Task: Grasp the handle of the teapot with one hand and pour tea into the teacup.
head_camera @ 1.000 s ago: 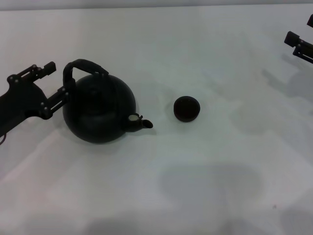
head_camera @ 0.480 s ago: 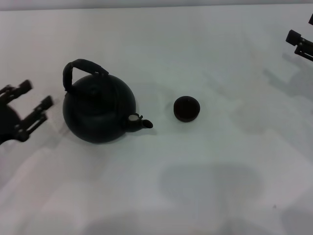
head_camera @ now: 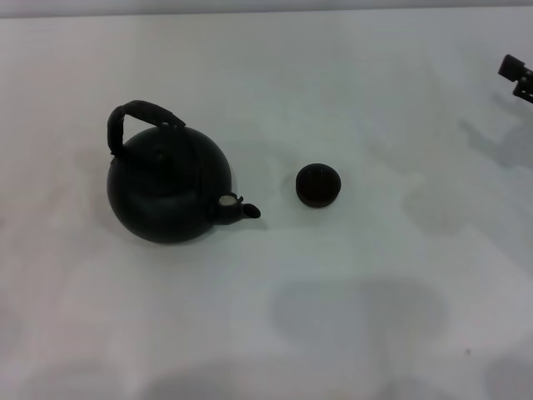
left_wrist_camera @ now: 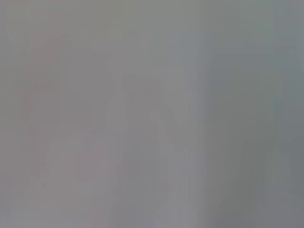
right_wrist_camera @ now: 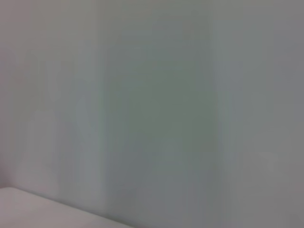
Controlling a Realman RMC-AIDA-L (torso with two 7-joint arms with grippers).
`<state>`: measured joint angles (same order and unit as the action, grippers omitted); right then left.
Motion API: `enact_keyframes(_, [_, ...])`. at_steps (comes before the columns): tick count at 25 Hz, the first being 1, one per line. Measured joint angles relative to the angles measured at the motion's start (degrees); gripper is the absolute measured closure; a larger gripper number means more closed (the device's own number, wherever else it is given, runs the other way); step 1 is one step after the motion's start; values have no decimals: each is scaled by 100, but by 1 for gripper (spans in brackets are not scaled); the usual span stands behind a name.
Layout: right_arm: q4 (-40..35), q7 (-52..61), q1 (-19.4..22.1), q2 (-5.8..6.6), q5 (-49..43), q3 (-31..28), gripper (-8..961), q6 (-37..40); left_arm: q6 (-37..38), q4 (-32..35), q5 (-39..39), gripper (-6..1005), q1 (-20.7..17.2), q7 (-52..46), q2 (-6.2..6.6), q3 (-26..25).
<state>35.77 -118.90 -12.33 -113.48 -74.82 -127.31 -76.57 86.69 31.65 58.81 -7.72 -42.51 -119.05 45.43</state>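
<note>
The round matte-black teapot [head_camera: 169, 185] stands upright on the white table, left of centre in the head view. Its black arched handle [head_camera: 137, 114] rises over its top and its short spout [head_camera: 240, 208] with a pale patch points right. The tiny dark teacup [head_camera: 318, 185] stands upright to the right of the spout, a short gap away. My left gripper is out of every view. Only the tip of my right gripper [head_camera: 518, 77] shows at the far right edge, far from the cup. Both wrist views show blank grey surface, the right one also a white table edge at the lower left.
The white table [head_camera: 358, 317] stretches all around the teapot and cup, with soft shadows on it at the front and right. Nothing else stands on it.
My left gripper has pulled away from the teapot handle to the left and left the head view. My right gripper has drawn back further toward the right edge. Teapot and cup have not moved.
</note>
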Motion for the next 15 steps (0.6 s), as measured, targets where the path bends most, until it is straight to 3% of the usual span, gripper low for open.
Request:
enact_keyframes(6, [-98,-315,152,-91,98,-255,112,-17,393,-274,-258,418,-71,-37,-25,-958])
enact_keyframes(15, [-1299,-1566,239,-107,1335,-237,111,-151,370,-735,-495,417,95,5,-4,-1192])
